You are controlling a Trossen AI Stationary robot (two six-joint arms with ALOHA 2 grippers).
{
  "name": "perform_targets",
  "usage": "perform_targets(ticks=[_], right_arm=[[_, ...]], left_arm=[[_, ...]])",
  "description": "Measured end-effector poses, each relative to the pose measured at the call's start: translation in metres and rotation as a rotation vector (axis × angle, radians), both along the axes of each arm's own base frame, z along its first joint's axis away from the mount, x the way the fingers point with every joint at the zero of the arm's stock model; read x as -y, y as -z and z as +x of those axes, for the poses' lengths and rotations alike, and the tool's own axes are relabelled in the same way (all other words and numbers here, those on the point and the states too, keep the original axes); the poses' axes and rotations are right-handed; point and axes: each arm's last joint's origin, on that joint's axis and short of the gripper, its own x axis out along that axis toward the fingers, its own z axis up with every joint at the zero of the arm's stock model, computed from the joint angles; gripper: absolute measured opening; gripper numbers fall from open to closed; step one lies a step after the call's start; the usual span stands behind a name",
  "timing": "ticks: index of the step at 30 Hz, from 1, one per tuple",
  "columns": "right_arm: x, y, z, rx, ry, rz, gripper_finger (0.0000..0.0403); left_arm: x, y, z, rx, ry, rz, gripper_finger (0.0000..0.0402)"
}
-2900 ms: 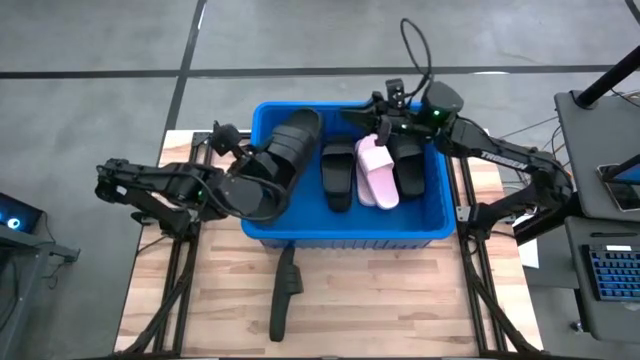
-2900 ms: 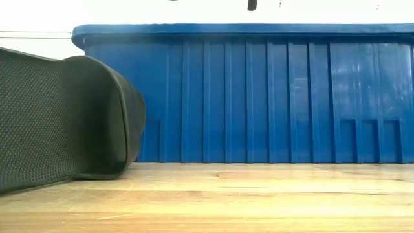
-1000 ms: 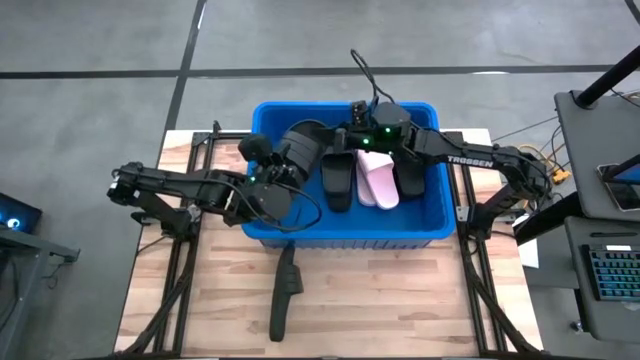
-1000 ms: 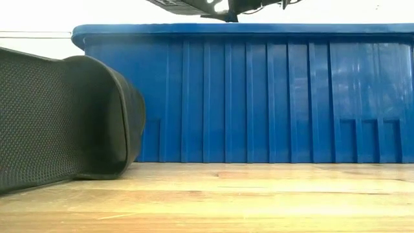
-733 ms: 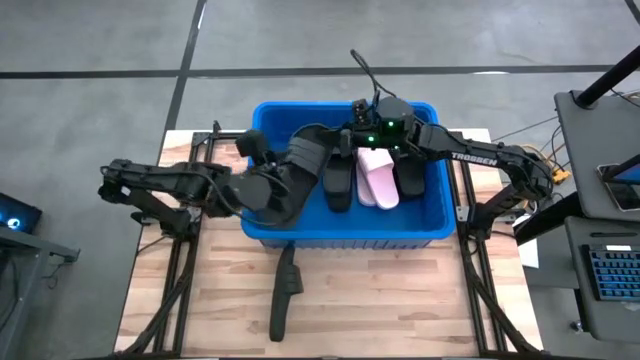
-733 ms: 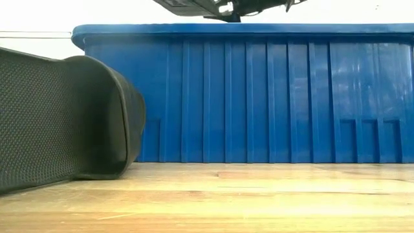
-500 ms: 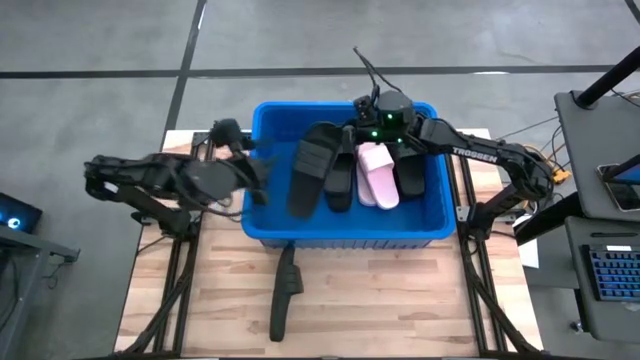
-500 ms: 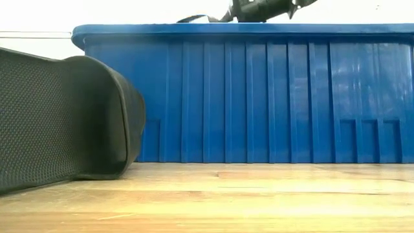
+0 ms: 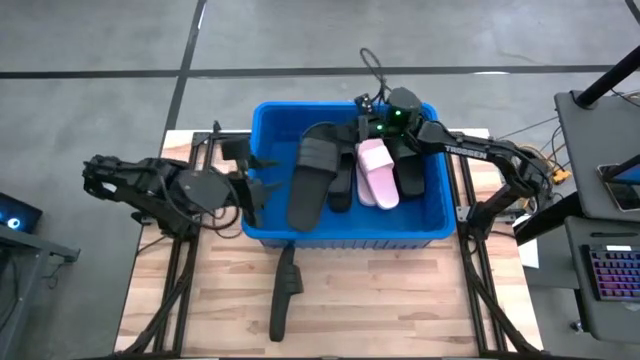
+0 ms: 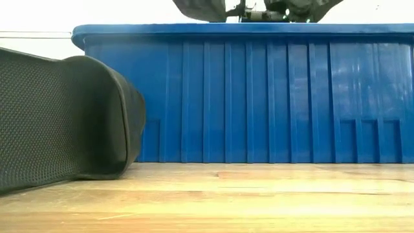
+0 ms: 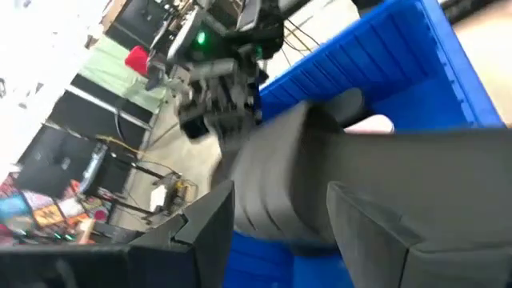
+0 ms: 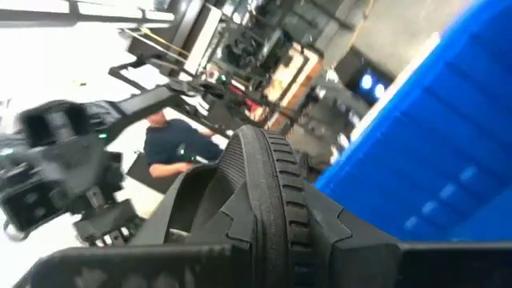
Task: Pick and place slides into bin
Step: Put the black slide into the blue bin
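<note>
The right hand (image 9: 362, 128) reaches over the far side of the blue bin (image 9: 268, 215), its fingers clamped on the strap end of a black slide (image 9: 310, 172) that slants down into the bin's left half. Just beside it in the bin lie another black slide (image 9: 343, 182), two overlapping pale pink ones (image 9: 375, 173) and one more black one (image 9: 410, 170), side by side. The left hand (image 9: 247, 192) sits at the bin's left wall, its fingers reaching over it, apart and holding nothing.

The bin stands on a pale wooden desk (image 9: 380, 300) of planks. One black slide (image 9: 284, 290) lies on the desk in front of the bin. Around the desk is grey concrete floor (image 9: 100, 60). Past the right hand's fingers, a person in a dark top (image 12: 178, 144) shows among racks and equipment.
</note>
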Motion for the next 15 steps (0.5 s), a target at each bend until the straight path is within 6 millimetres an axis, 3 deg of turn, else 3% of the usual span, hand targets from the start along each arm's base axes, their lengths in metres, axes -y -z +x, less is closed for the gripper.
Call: perform_targets(ticks=[6, 15], right_arm=[[0.003, 0.015, 0.01, -0.029, -0.016, 0.049, 0.0041], [0.007, 0.014, 0.015, 0.031, -0.012, 0.084, 0.0041]], left_arm=[[0.005, 0.01, 0.019, -0.064, 0.008, 0.052, 0.0185], [0.01, 0.027, 0.043, -0.166, -0.061, 0.18, 0.0185]])
